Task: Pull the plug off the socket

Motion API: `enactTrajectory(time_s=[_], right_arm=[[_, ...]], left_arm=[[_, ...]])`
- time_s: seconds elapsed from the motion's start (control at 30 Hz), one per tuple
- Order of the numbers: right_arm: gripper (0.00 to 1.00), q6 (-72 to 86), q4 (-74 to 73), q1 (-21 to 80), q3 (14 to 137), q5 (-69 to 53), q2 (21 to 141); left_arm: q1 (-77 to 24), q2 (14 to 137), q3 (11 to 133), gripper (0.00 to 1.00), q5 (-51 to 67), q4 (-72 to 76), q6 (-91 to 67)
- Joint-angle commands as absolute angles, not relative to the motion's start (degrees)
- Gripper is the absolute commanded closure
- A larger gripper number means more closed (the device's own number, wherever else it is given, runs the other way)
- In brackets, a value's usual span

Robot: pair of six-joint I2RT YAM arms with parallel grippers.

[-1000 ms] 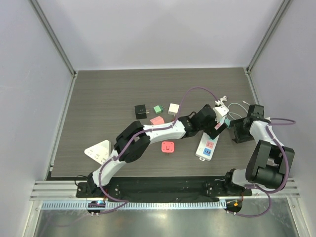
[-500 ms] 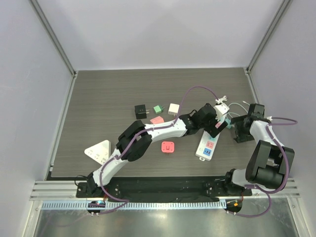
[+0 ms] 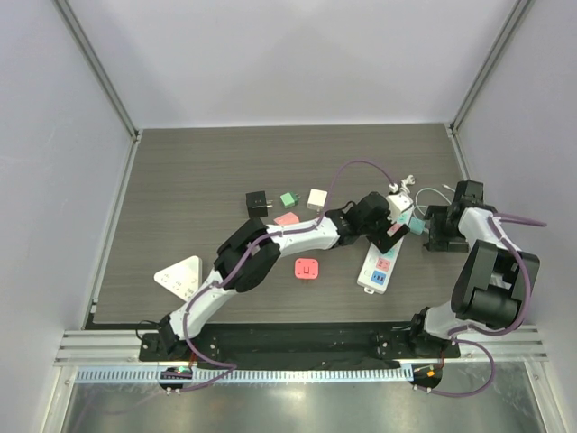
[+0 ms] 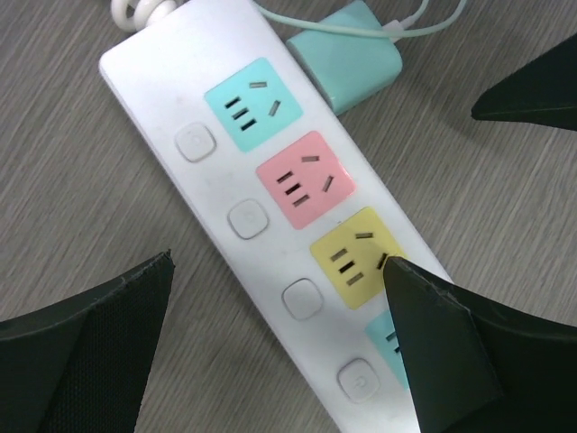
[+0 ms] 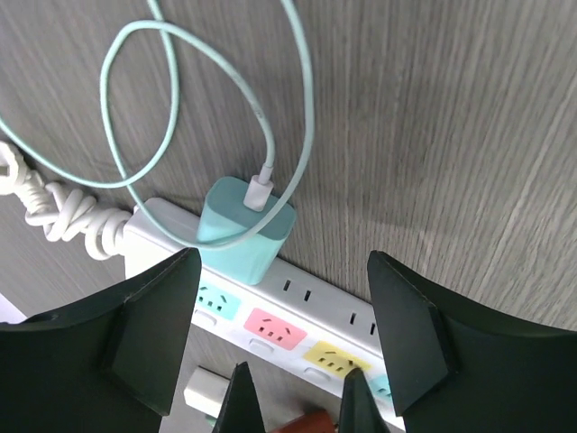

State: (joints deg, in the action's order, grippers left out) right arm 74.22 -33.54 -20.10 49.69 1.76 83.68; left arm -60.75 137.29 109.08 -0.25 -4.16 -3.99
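A white power strip (image 3: 378, 268) with coloured sockets lies at the right of the table. A teal plug (image 3: 416, 223) with a pale teal cable sits in the strip's side, near its far end. It shows in the left wrist view (image 4: 347, 68) and the right wrist view (image 5: 245, 225). My left gripper (image 3: 394, 227) hovers open over the strip (image 4: 270, 207), its fingers either side of the yellow socket (image 4: 353, 257). My right gripper (image 3: 431, 230) is open and empty just right of the plug, its fingers (image 5: 149, 334) to the right of the strip (image 5: 297, 311).
Loose adapters lie left of the strip: black (image 3: 258, 203), green (image 3: 288, 199), white (image 3: 317, 198), pink (image 3: 287, 219) and red (image 3: 307, 268). A white triangular piece (image 3: 180, 275) sits front left. The strip's coiled white cord (image 5: 63, 216) and the teal cable loop (image 5: 207, 108) lie behind it.
My left gripper has moved down slightly toward the strip. My right gripper has shifted slightly farther back and closer to the plug.
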Motion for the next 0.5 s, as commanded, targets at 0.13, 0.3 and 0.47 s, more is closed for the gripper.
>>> enactTrajectory(time_s=[0.13, 0.3, 0.47], right_arm=[[0.22, 83.14, -34.63, -19.34, 52.03, 2.9, 84.2], [0.22, 84.37, -34.01, -19.07, 52.91, 2.29, 85.86], [0.22, 84.73, -33.49, -18.46, 53.35, 1.06, 88.85]], left_arm=[[-59.5, 132.8, 107.14, 0.0, 3.78, -0.36, -3.52], [-59.5, 131.84, 105.65, 0.0, 5.18, 1.4, -2.37], [-59.5, 130.0, 103.1, 0.0, 6.41, 3.25, -2.2]])
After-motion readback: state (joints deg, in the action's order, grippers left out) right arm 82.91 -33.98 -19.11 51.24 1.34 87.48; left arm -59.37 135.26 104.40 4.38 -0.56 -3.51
